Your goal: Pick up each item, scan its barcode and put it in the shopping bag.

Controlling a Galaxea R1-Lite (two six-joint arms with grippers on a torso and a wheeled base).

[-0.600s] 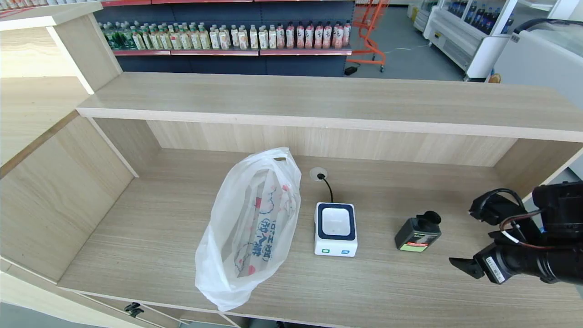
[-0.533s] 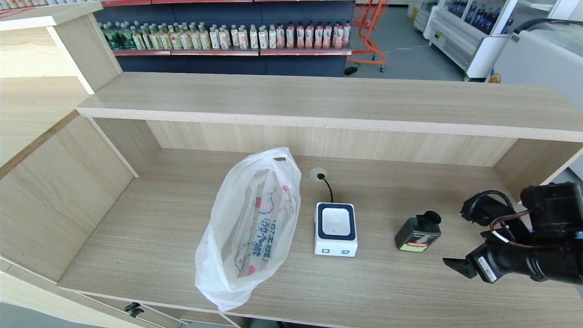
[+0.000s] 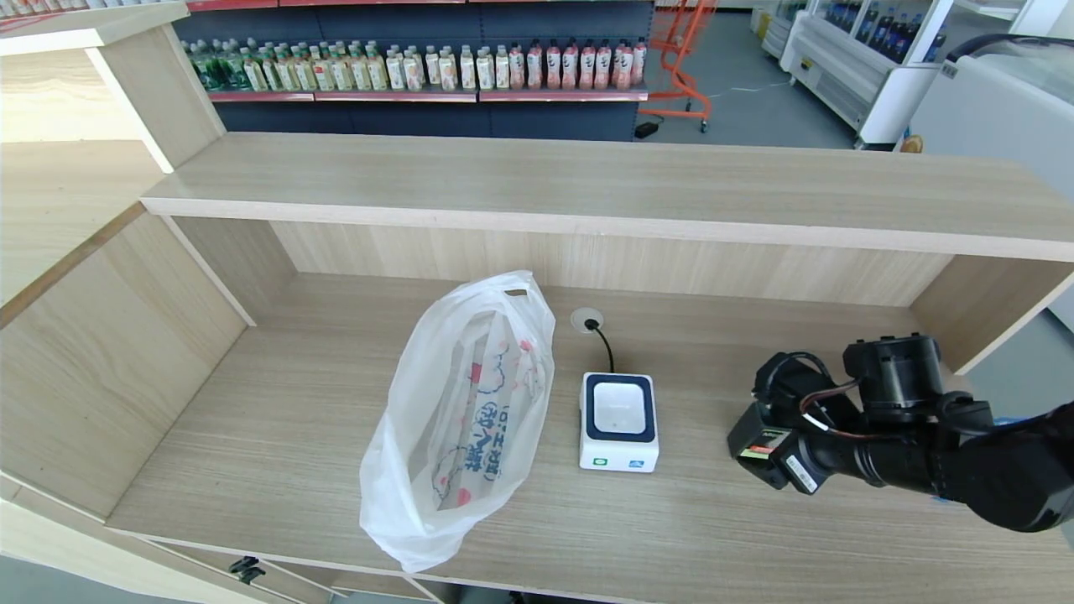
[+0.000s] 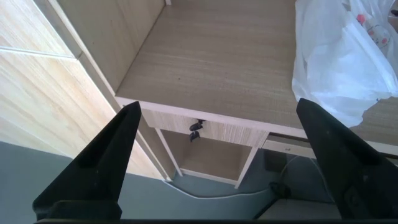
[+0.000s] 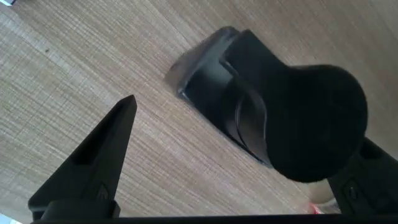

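Our right gripper (image 5: 236, 140) stands wide open on either side of the small dark bottle (image 3: 758, 442), lower right of the head view, beside the scanner (image 3: 618, 419), holding nothing. The bottle looks rigid, smooth, probably light; we'd clamp its squat body below the cap (image 5: 317, 124).

Light wood-grain counter (image 3: 713, 520), recessed, with side walls left and right and a raised ledge (image 3: 587, 180) along the back.

On it, left to right:
- White plastic bag (image 3: 457, 419), lying lengthwise, near end at the front edge, handles toward the back wall.
- Scanner (image 3: 618, 421), white with a dark-framed window, just right of the bag. Its black cable (image 3: 604, 348) runs back into a round grommet (image 3: 586, 320).
- Dark bottle (image 3: 759, 436), right of the scanner and apart from it.
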